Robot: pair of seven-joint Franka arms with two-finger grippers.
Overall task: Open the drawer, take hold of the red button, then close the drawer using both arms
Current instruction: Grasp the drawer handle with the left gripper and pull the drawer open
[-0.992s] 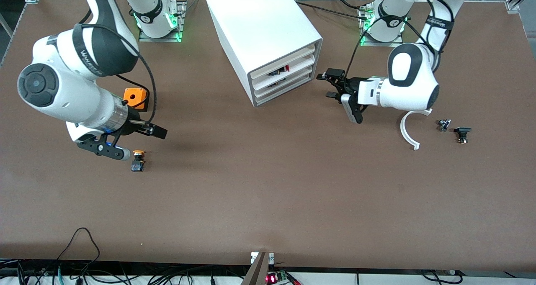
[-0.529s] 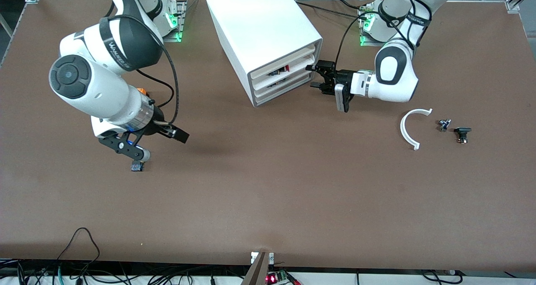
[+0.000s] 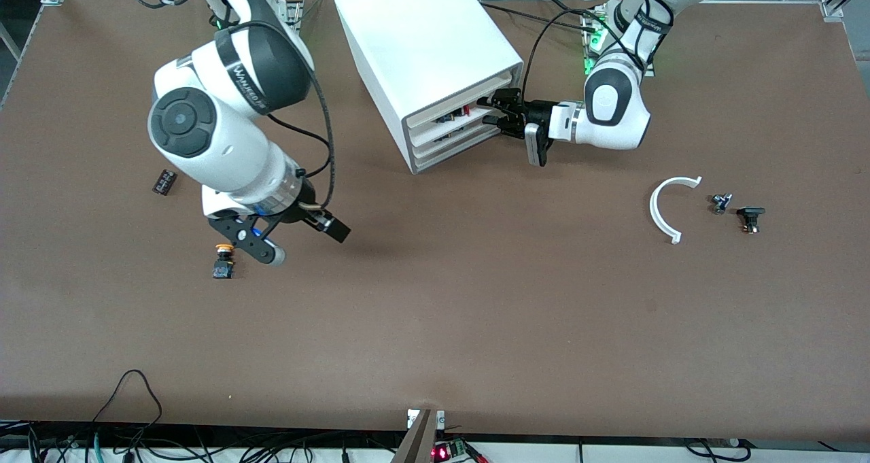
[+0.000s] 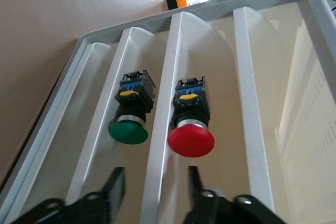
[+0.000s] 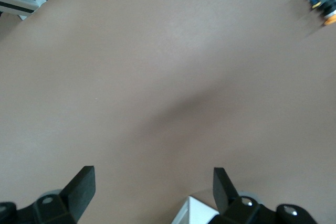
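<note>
The white cabinet (image 3: 421,35) stands between the arms' bases, its three tray drawers facing the left arm's end. My left gripper (image 3: 491,109) is open at the middle drawer (image 3: 469,124). In the left wrist view its open fingers (image 4: 155,182) straddle the drawer's front edge. The red-capped button (image 4: 190,139) lies in the compartment just ahead of one finger and shows as a red spot in the front view (image 3: 466,110). My right gripper (image 3: 306,244) is open and empty over bare table, as the right wrist view (image 5: 151,177) also shows.
A green-capped button (image 4: 128,128) lies in the compartment beside the red one. A yellow-orange-capped button (image 3: 223,259) lies beside my right gripper, a small black part (image 3: 164,181) farther off. A white curved piece (image 3: 665,208) and two small dark parts (image 3: 720,202) (image 3: 750,217) lie at the left arm's end.
My left gripper has moved in from beside the cabinet to the drawer fronts. My right arm has swung toward the table's middle, uncovering the small black part and hiding the orange box.
</note>
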